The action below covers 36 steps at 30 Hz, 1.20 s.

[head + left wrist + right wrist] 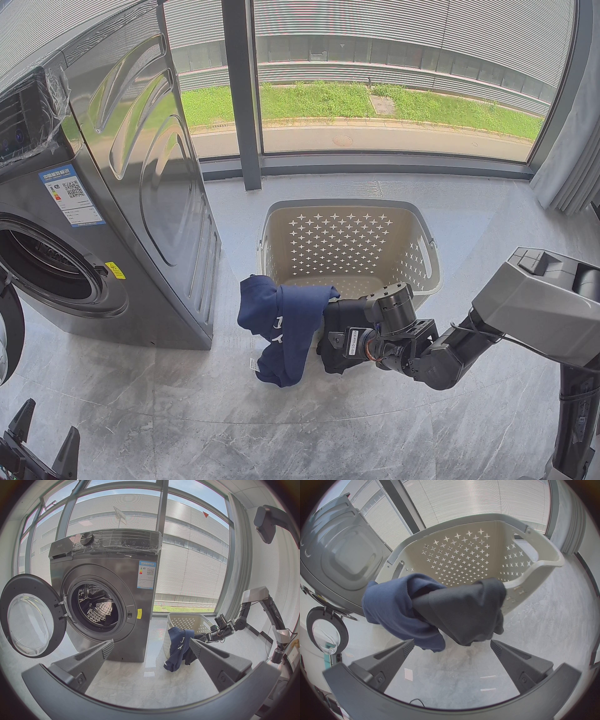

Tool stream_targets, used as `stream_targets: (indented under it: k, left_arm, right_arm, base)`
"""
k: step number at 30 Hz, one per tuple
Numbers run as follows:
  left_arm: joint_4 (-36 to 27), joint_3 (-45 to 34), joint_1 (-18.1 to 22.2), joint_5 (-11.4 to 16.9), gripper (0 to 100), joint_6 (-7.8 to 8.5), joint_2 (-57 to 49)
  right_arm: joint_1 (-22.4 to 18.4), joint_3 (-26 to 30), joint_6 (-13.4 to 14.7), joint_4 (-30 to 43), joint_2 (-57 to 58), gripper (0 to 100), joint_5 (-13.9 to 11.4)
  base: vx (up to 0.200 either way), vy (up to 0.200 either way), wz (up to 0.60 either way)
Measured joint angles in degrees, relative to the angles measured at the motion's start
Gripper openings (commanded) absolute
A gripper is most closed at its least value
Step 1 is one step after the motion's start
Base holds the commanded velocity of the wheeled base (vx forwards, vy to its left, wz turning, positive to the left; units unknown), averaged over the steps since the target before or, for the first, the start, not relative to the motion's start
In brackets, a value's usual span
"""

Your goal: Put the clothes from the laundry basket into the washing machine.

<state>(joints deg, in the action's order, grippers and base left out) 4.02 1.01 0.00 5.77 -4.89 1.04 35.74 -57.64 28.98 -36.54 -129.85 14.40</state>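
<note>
A cream laundry basket with star-shaped holes stands on the floor to the right of the grey washing machine. Its round door is swung open and the drum shows. A navy garment and a dark grey garment hang over the basket's near rim. My right gripper is open just in front of the two garments, nothing between its fingers. My left gripper is low at the near left, open and empty, facing the machine's front.
Behind the basket a large window runs to the floor, with a dark pillar between its panes. A grey curtain hangs at the right. Grey stone floor lies open between basket, machine and me.
</note>
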Motion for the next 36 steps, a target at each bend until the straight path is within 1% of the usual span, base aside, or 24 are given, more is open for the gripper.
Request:
stream_targets:
  k: [3,5,13,19,20,24,29,36]
  left_arm:
    - [-0.01,0.0,0.0,0.0,100,-0.57,0.0]
    - [0.0,0.0,0.0,0.0,100,-0.68,0.0]
    - [0.0,0.0,0.0,-0.05,100,-0.88,0.0]
    - [0.0,0.0,-0.02,-0.02,100,-0.9,0.0]
    - [0.0,0.0,-0.02,-0.02,100,-0.91,0.0]
    - [0.0,0.0,-0.02,0.0,100,-1.05,0.0]
    - [0.0,0.0,0.0,0.02,100,-1.07,0.0]
    - [-0.01,0.0,0.0,0.0,100,-1.13,0.0]
  right_arm:
    - [-0.17,-1.32,-0.33,-1.72,-1.9,100,0.02]
    - [-0.27,-1.89,-0.55,-2.22,-2.84,100,0.0]
    - [-1.93,-6.58,-0.99,-3.91,-6.23,100,0.02]
    - [-2.58,-8.84,-0.95,-4.46,-7.77,100,0.02]
    - [-2.65,-9.14,-0.93,-4.82,-7.94,0,0.0]
    - [-2.82,-9.8,-0.98,-6.66,-8.48,0,-0.11]
    - [-2.67,-9.7,-0.95,-6.77,-8.73,0,-0.15]
    - [-2.39,-8.01,-0.88,-6.84,-7.55,0,-0.12]
  base:
    - [0.0,0.0,0.0]
    - [0.0,0.0,0.0]
    - [0.0,0.0,0.0]
    - [0.0,0.0,0.0]
    - [0.0,0.0,0.0]
    - [0.0,0.0,0.0]
    - [0.0,0.0,0.0]
    - [0.0,0.0,0.0]
